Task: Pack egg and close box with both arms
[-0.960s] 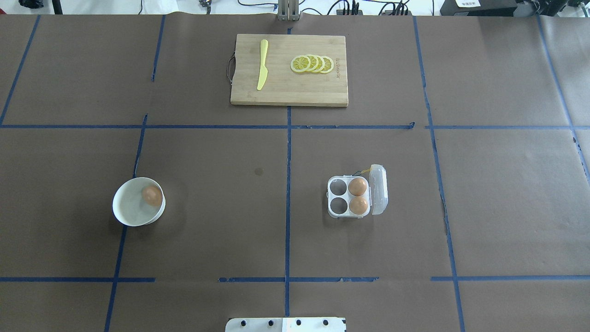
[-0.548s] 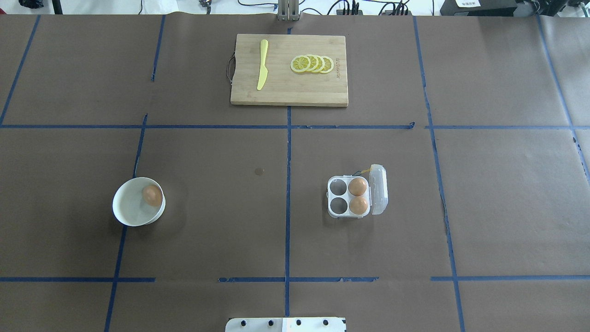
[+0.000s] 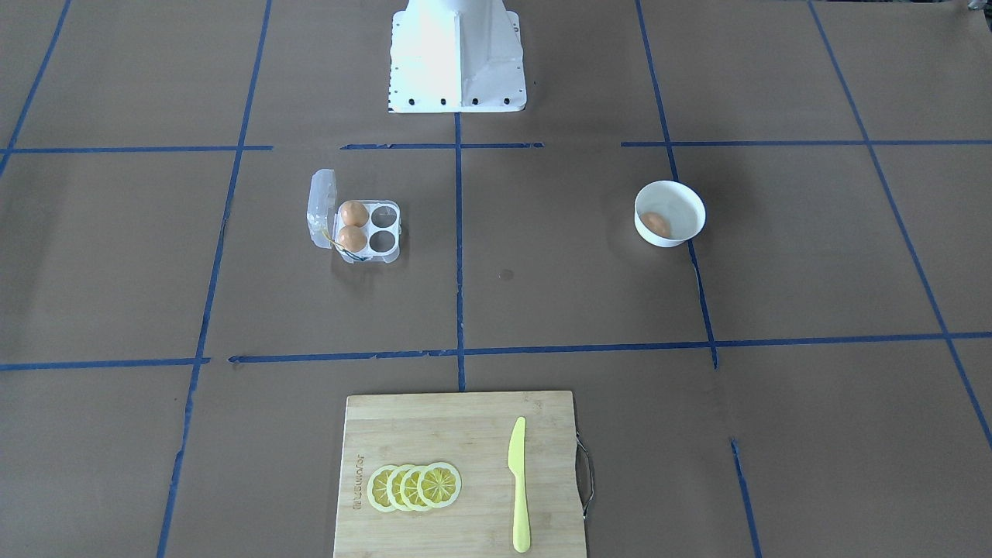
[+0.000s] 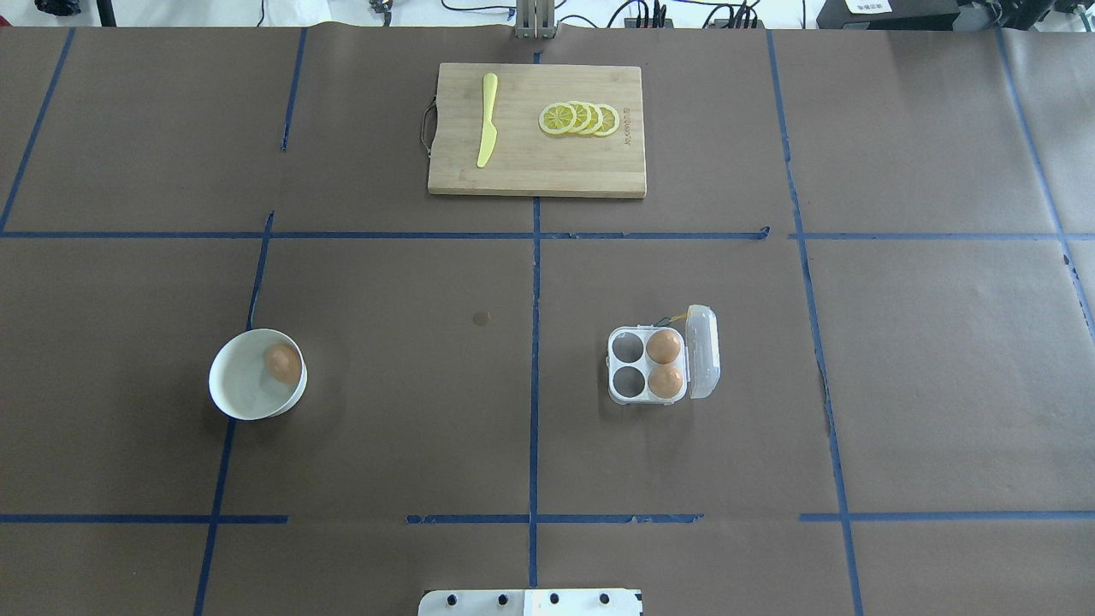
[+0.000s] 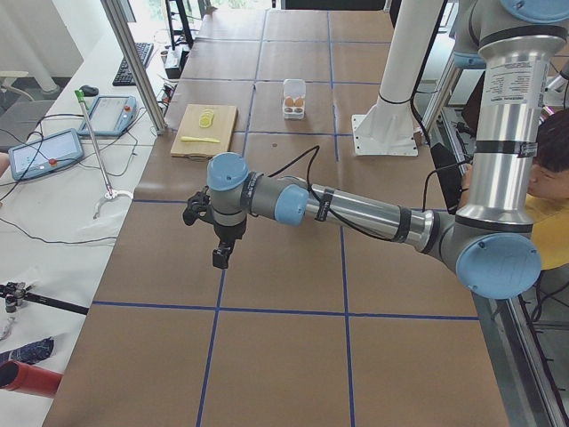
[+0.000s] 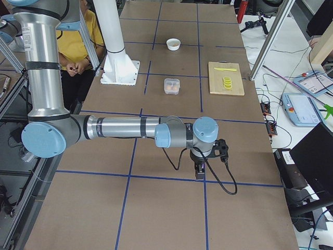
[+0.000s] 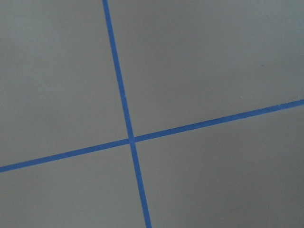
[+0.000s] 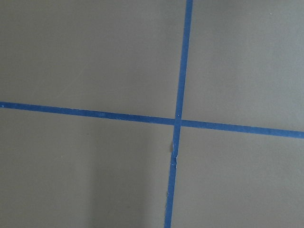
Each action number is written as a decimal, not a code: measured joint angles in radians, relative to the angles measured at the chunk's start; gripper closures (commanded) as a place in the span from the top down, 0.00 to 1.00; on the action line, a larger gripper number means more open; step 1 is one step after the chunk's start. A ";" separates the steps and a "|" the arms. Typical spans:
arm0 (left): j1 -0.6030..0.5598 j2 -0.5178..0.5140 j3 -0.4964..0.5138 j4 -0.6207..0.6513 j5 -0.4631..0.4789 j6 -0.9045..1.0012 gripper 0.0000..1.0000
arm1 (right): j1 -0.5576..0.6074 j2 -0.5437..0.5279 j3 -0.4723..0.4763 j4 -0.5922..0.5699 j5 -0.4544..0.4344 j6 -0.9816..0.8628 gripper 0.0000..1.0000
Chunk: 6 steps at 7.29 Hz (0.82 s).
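One orange-brown egg [image 4: 282, 363] lies in a round white bowl [image 4: 239, 393] on the table's left half; it also shows in the front view [image 3: 656, 224]. The clear four-cell box [image 4: 629, 364] stands right of centre with its lid [image 4: 703, 351] open to the right. It holds two eggs [image 4: 664, 346] in its right cells, and its left cells are empty. My left gripper [image 5: 220, 258] hangs over bare table far from the bowl. My right gripper [image 6: 198, 171] hangs over bare table far from the box. Both show only in side views, so I cannot tell whether they are open or shut.
A wooden cutting board [image 4: 582, 175] with a yellow knife [image 4: 487, 120] and lemon slices [image 4: 579, 118] lies at the far middle. The white robot base [image 3: 457, 54] stands at the near edge. A person in yellow [image 6: 78, 41] sits beside the base.
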 measured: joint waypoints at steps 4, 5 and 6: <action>0.161 0.002 -0.035 -0.083 -0.099 -0.355 1.00 | -0.057 -0.049 -0.001 0.148 0.017 0.014 1.00; 0.246 0.002 -0.049 -0.179 -0.106 -0.566 1.00 | -0.068 -0.051 -0.001 0.153 0.018 0.016 1.00; 0.322 0.004 -0.055 -0.293 -0.110 -0.775 1.00 | -0.074 -0.052 -0.001 0.156 0.019 0.016 1.00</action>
